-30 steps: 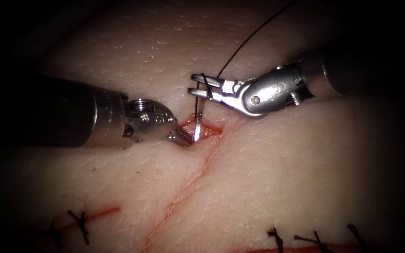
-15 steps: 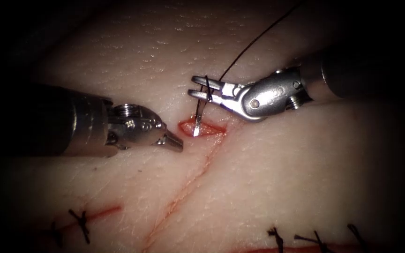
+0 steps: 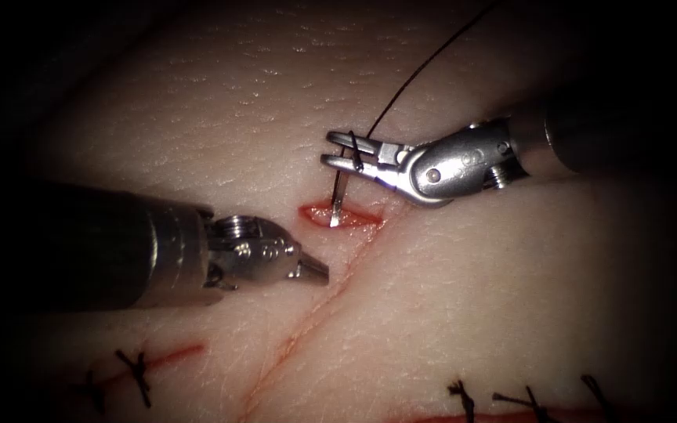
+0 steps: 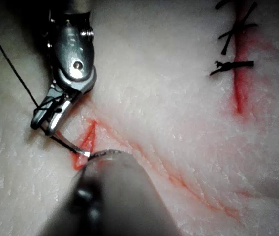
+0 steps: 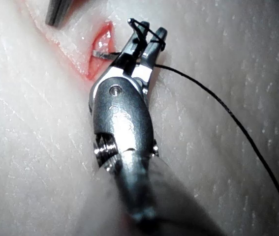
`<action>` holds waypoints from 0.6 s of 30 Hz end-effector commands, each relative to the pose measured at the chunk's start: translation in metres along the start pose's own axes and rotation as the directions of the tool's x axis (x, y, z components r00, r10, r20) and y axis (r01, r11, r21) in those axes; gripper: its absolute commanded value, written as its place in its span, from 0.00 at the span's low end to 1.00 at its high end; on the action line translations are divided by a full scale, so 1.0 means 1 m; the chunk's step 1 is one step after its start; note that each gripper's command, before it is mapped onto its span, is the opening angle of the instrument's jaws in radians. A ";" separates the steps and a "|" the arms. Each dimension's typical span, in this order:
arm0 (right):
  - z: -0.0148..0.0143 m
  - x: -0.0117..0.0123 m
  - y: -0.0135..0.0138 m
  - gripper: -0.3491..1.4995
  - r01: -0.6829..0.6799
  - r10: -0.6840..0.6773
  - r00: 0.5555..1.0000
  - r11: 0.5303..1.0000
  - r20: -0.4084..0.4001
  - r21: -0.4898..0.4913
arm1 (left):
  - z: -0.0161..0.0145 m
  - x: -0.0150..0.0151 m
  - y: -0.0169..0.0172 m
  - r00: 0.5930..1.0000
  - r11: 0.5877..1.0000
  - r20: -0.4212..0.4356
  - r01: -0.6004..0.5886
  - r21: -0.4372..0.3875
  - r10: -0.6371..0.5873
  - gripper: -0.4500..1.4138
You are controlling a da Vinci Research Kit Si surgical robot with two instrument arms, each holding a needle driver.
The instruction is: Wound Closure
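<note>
right claw [image 3: 340, 153] open, thread looped round it, needle [image 3: 338, 202] tip in cut [image 3: 341, 215] | left claw [image 3: 316, 269] together, empty, 7 o'clock of cut | needle stiff, slippery: grip mid-curve

I could read no text, label, brand, number or sign on anything before me while I operated the rig at the bench.

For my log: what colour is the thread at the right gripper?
Black thread; clearest in the endoscope view.
</note>
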 end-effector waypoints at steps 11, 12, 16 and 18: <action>0.0005 -0.0008 -0.0001 0.00 -0.155 0.155 0.987 0.988 0.031 -0.008 | 0.0013 -0.0012 0.0002 1.000 1.000 -0.009 -0.014 -0.005 0.014 0.12; 0.0005 -0.0009 0.0000 0.00 -0.166 0.167 0.985 0.986 0.032 -0.011 | 0.0013 -0.0012 0.0002 1.000 1.000 -0.009 -0.014 -0.005 0.014 0.12; 0.0005 -0.0010 -0.0001 0.00 -0.193 0.194 0.980 0.981 0.034 -0.015 | 0.0015 -0.0013 0.0003 1.000 1.000 -0.014 -0.014 -0.004 0.014 0.12; 0.0006 -0.0012 -0.0004 0.00 -0.219 0.220 0.975 0.976 0.036 -0.021 | 0.0016 -0.0013 0.0005 1.000 1.000 -0.019 -0.015 -0.002 0.015 0.12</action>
